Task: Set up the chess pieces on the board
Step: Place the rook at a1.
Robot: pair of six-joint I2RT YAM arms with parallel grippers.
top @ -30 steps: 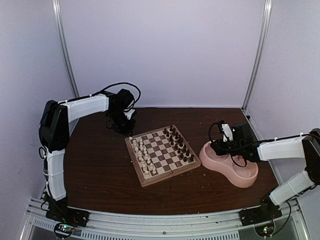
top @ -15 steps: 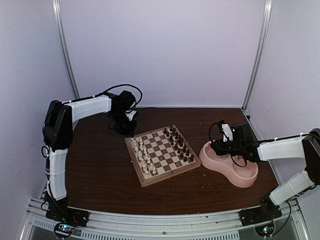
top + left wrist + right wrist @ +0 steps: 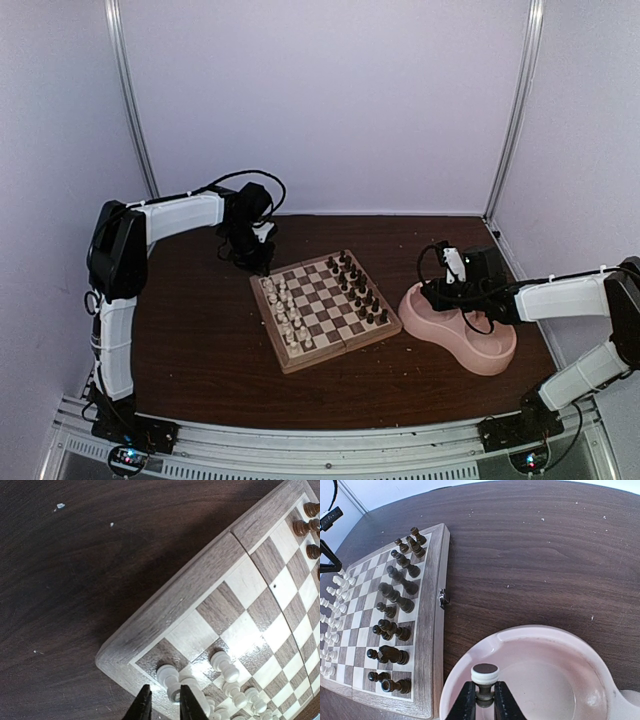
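My right gripper (image 3: 480, 701) is pinched shut on a cream-headed piece (image 3: 485, 672) over the smooth pink bowl (image 3: 547, 636). It looks light, hard and slick, so I judge the slim neck under the round head the safest hold. Beyond, the glossy checked wooden board (image 3: 431, 630) carries dark pieces (image 3: 390, 654) and, further off, cream chess pieces (image 3: 335, 582). At its far corner my left gripper (image 3: 162, 706) stands narrow at a white piece (image 3: 169, 676); I cannot tell whether it grips it.

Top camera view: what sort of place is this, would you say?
Probably a robot test booth: plain white walls and metal posts enclose a dark table, and the left arm and right arm are bolted to a rail at its near edge.
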